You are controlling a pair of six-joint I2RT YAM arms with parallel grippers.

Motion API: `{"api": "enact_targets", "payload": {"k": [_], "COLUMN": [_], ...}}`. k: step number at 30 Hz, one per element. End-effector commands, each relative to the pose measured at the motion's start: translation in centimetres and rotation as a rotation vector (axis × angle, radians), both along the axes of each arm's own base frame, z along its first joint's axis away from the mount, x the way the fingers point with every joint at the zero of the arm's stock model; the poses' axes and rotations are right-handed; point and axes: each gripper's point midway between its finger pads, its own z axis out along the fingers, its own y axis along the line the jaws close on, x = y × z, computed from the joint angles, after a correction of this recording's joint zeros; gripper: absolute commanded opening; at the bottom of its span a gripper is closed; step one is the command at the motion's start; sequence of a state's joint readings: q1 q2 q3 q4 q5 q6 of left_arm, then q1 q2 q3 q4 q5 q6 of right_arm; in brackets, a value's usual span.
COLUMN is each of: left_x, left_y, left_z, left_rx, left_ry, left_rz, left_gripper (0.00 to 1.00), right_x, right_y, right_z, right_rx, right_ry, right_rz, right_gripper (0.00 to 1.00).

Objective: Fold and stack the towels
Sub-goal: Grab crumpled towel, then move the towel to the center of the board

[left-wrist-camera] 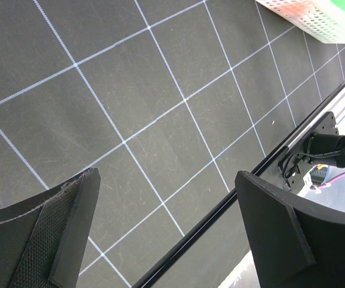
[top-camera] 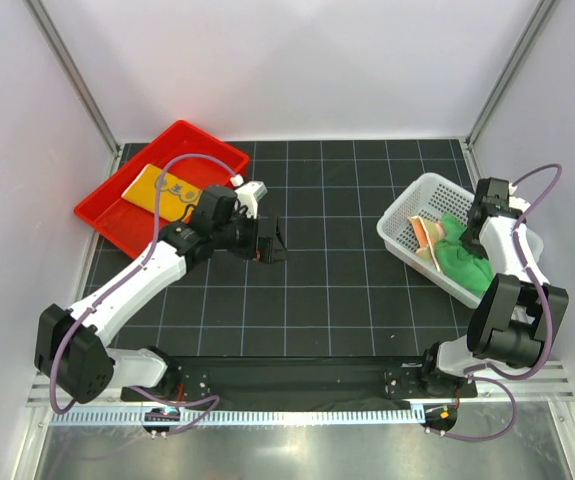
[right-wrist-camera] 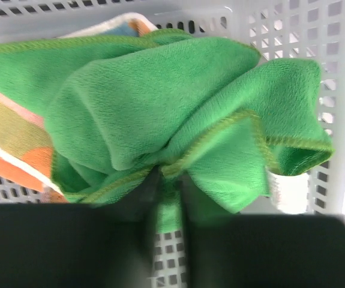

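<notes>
Right gripper (right-wrist-camera: 169, 183) pinches green towel (right-wrist-camera: 160, 102) in white basket (right-wrist-camera: 280, 30); lift straight, leave striped towel (right-wrist-camera: 16, 126). Left gripper (left-wrist-camera: 169, 222) spread, empty.

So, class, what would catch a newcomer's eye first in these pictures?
The bright green towel, bunched in the white basket at right, pinched by the right gripper. Next, the red tray at far left holding the yellow-orange towel. The left gripper hangs open over the mat.
</notes>
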State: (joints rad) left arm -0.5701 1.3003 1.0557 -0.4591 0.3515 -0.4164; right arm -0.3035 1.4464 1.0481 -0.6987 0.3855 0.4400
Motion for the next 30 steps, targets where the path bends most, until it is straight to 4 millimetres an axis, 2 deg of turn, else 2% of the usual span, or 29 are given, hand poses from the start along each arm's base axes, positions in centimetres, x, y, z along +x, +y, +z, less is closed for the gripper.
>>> {"api": "enact_targets", "payload": {"k": [1, 2, 3, 4, 6, 7, 8, 9, 10, 11, 12, 13, 14, 16, 17, 18, 20, 21, 23, 24, 26, 27, 29, 30], "left_x": [0.4, 0.4, 0.4, 0.4, 1.0, 1.2, 1.6, 2.4, 2.6, 2.9, 3.5, 3.4, 3.3, 3.4, 3.5, 3.1, 2.7, 2.4, 2.2, 2.0, 1.8, 1.6, 1.3, 1.3], "left_y": [-0.7, -0.7, -0.5, -0.5, -0.2, 0.0, 0.3, 1.1, 1.6, 2.4, 3.4, 4.2, 4.5, 6.4, 6.5, 6.9, 7.1, 7.4, 7.8, 8.0, 8.4, 8.5, 8.4, 8.4], "left_z": [1.2, 1.3, 1.4, 1.7, 2.8, 3.3, 4.9, 5.6, 6.3, 7.7, 8.8, 10.0, 10.8, 12.6, 12.7, 13.6, 13.9, 14.5, 14.4, 14.1, 13.6, 13.2, 12.0, 11.5], "left_rx": [-0.037, -0.035, -0.034, -0.032, -0.029, -0.021, -0.035, -0.015, -0.012, -0.020, -0.006, -0.010, -0.017, -0.011, -0.009, -0.029, -0.038, -0.048, -0.038, -0.023, -0.009, -0.001, 0.016, 0.023], "left_ry": [-0.039, -0.042, -0.045, -0.054, -0.088, -0.099, -0.135, -0.168, -0.193, -0.229, -0.268, -0.294, -0.309, -0.355, -0.360, -0.377, -0.380, -0.391, -0.392, -0.382, -0.377, -0.372, -0.356, -0.348], "left_rz": [-0.007, -0.007, -0.004, -0.004, 0.019, 0.035, 0.062, 0.122, 0.152, 0.201, 0.265, 0.294, 0.307, 0.400, 0.409, 0.418, 0.421, 0.424, 0.431, 0.436, 0.442, 0.436, 0.419, 0.410], "left_gripper": [0.99, 0.98, 0.98, 0.98, 0.98, 0.98, 0.98, 0.99, 0.99, 1.00, 1.00, 1.00, 1.00, 0.99, 1.00, 1.00, 1.00, 1.00, 1.00, 1.00, 1.00, 1.00, 0.99, 0.99], "right_x": [2.6, 2.8, 2.7, 3.7, 4.0, 5.4, 6.0, 6.1, 6.8, 6.9, 6.7, 6.3, 5.9, 4.4, 4.1, 3.8, 2.9, 2.7, 2.0, 2.0, 1.3, 1.1, -0.2, -0.7], "right_y": [-0.7, -0.6, -0.3, 0.3, 1.7, 3.7, 5.2, 6.9, 9.2, 12.3, 14.3, 17.7, 20.1, 23.9, 24.2, 26.0, 28.3, 29.8, 31.3, 32.6, 33.7, 34.5, 36.2, 36.6], "right_z": [3.1, 3.7, 4.9, 7.1, 10.8, 14.9, 17.1, 19.6, 24.4, 26.7, 31.3, 33.3, 36.0, 39.8, 40.0, 40.3, 40.2, 38.8, 36.8, 33.4, 30.1, 25.4, 21.1, 19.6], "right_rx": [-0.045, -0.048, -0.056, -0.067, -0.069, -0.053, -0.032, -0.008, 0.025, 0.069, 0.093, 0.204, 0.255, 0.387, 0.424, 0.483, 0.592, 0.630, 0.654, 0.671, 0.696, 0.729, 0.773, 0.781], "right_ry": [-0.130, -0.142, -0.154, -0.200, -0.273, -0.380, -0.442, -0.505, -0.628, -0.691, -0.826, -0.899, -0.985, -1.108, -1.114, -1.133, -1.135, -1.105, -1.057, -0.973, -0.910, -0.801, -0.700, -0.679], "right_rz": [0.032, 0.044, 0.059, 0.088, 0.140, 0.213, 0.268, 0.323, 0.399, 0.487, 0.558, 0.649, 0.727, 0.841, 0.841, 0.886, 0.937, 0.967, 0.995, 1.007, 1.032, 1.015, 1.044, 1.048], "right_gripper": [0.08, 0.02, 0.01, 0.01, 0.01, 0.01, 0.01, 0.01, 0.01, 0.01, 0.01, 0.01, 0.01, 0.01, 0.01, 0.01, 0.01, 0.01, 0.01, 0.01, 0.01, 0.01, 0.01, 0.01]}}
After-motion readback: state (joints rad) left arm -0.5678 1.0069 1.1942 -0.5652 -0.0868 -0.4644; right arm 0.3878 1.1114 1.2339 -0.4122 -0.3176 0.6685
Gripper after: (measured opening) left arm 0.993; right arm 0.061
